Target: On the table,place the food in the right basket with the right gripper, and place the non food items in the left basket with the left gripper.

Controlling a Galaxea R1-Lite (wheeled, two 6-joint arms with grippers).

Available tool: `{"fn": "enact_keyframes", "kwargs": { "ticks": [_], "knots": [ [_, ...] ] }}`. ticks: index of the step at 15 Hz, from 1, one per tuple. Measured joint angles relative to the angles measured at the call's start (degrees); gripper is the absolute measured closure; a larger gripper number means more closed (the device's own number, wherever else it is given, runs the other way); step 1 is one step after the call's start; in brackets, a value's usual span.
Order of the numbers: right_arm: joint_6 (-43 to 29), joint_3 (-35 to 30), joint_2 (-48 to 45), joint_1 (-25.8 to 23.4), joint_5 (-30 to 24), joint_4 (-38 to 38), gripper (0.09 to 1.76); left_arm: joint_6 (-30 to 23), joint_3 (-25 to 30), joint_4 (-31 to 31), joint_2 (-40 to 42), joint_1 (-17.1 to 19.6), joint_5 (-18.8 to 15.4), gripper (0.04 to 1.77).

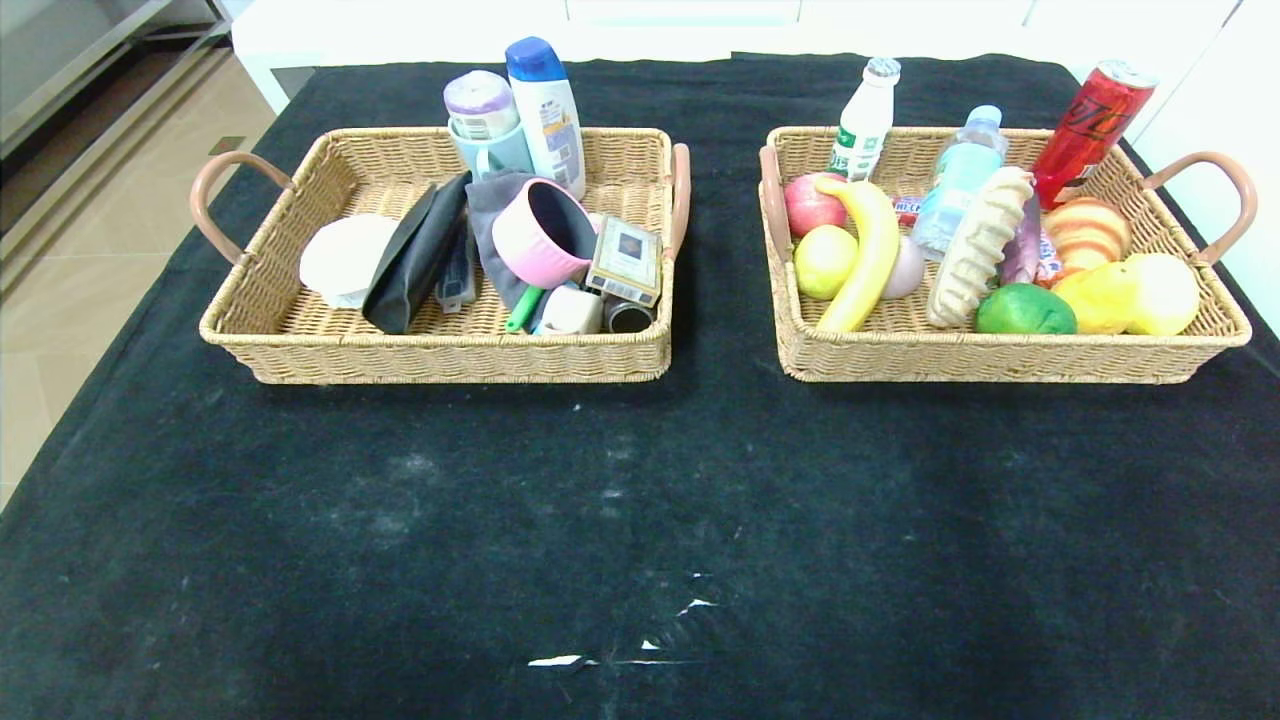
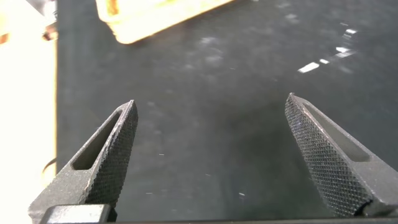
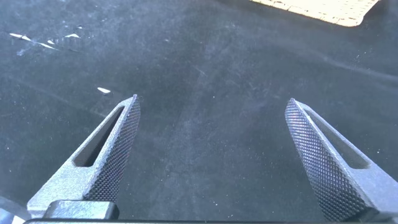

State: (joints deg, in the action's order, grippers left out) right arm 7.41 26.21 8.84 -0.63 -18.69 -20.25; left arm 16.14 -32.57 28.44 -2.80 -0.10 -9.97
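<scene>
— Where are the sorted things being kept?
— Banana (image 1: 868,255) in the right basket (image 1: 1000,355), saucepan (image 1: 540,235) in the left basket (image 1: 450,355), both toward twelve o'clock.
— And the grippers?
— The left gripper (image 2: 211,112) and right gripper (image 3: 211,109) are being held wide, empty, over bare tabletop (image 1: 640,520).

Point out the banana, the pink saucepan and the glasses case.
banana (image 1: 872,250): head view, middle of its yellow curve, in the right basket.
pink saucepan (image 1: 530,240): head view, its pink outer wall, in the left basket.
glasses case (image 1: 412,258): head view, middle of its black body.
</scene>
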Motion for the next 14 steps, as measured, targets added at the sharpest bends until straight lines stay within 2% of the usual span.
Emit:
{"fn": "enact_keyframes", "kwargs": {
  "ticks": [3,5,7,9,11,14],
  "knots": [
    [0.11,-2.29,-5.01,0.33,-0.62,0.22,0.15,-7.08,3.28,-0.39,2.12,0.0,1.77,0.09],
    [0.39,-4.17,-7.33,0.5,0.3,1.01,0.15,-8.23,5.29,-1.77,2.6,0.0,3.52,0.09],
    [0.3,-6.51,-8.33,0.52,1.27,3.46,0.15,-8.23,9.37,-7.72,2.76,0.02,4.94,0.09],
    [0.33,-11.72,-8.77,0.54,2.46,10.67,0.15,-8.07,15.49,-15.99,2.83,0.05,5.92,0.09],
    [0.2,-18.09,-8.91,0.56,4.77,17.01,0.15,-7.91,21.61,-21.7,2.88,0.05,8.66,0.09],
    [-3.78,-22.69,-8.94,0.61,10.12,17.99,0.15,-9.23,27.54,-23.38,2.88,0.07,11.18,0.09]
  ]
}}
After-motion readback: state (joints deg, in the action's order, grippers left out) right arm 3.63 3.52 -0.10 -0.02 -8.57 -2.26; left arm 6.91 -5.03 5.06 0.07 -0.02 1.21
